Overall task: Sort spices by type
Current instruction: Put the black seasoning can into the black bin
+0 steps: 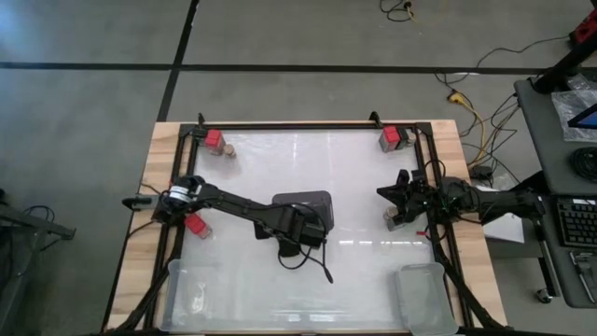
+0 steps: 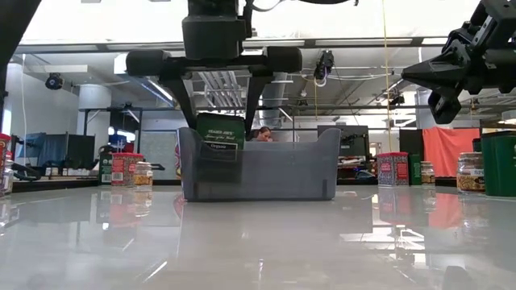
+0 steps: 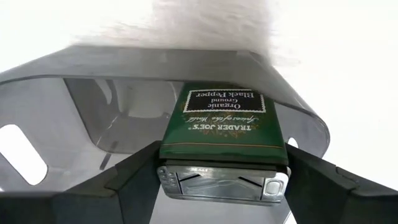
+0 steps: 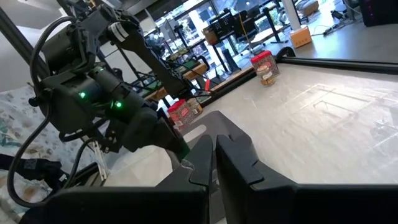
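A green rectangular black-pepper tin [image 3: 221, 127] is clamped between the left gripper [image 3: 217, 171] fingers over the grey translucent bin [image 2: 258, 171] at mid-table. The right gripper [image 4: 214, 163] is parked at the right edge, fingers nearly closed on nothing. Red boxy containers [image 1: 215, 140] and small round jars [image 1: 229, 149] are left sitting at the far corners.

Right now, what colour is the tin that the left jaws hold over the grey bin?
Dark green with a silver lid end, best seen in the left wrist view: the tin.
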